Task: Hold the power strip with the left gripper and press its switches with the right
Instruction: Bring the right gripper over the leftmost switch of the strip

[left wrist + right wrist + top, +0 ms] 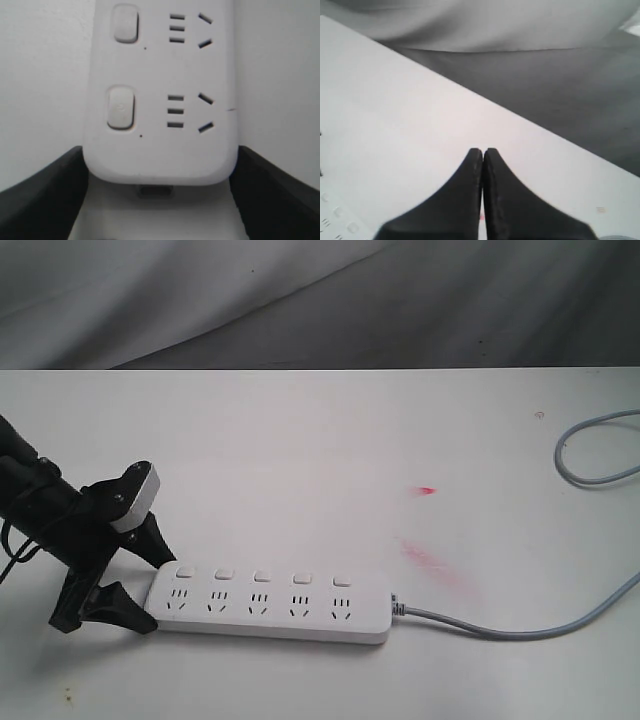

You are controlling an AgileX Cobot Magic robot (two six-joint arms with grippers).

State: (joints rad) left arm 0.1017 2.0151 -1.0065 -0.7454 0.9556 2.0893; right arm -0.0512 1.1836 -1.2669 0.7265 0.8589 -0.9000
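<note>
The long white power strip [270,605] lies flat near the table's front edge. Its row of five switches [262,576] faces up, and its grey cord [520,630] runs off to the right. My left gripper [157,590] straddles the strip's left end, one black finger on the far side and one on the near side. In the left wrist view the power strip [160,100] fills the gap and both fingers [55,185] press against its sides, with two switches [121,107] showing. My right gripper [483,151] is shut and empty above the table. It is outside the exterior view.
The cord loops back at the table's right edge [590,455]. Two red smears [435,565] mark the white tabletop [300,440] right of the strip. Grey draped cloth [400,300] hangs behind the table. A corner of the strip [335,220] shows in the right wrist view.
</note>
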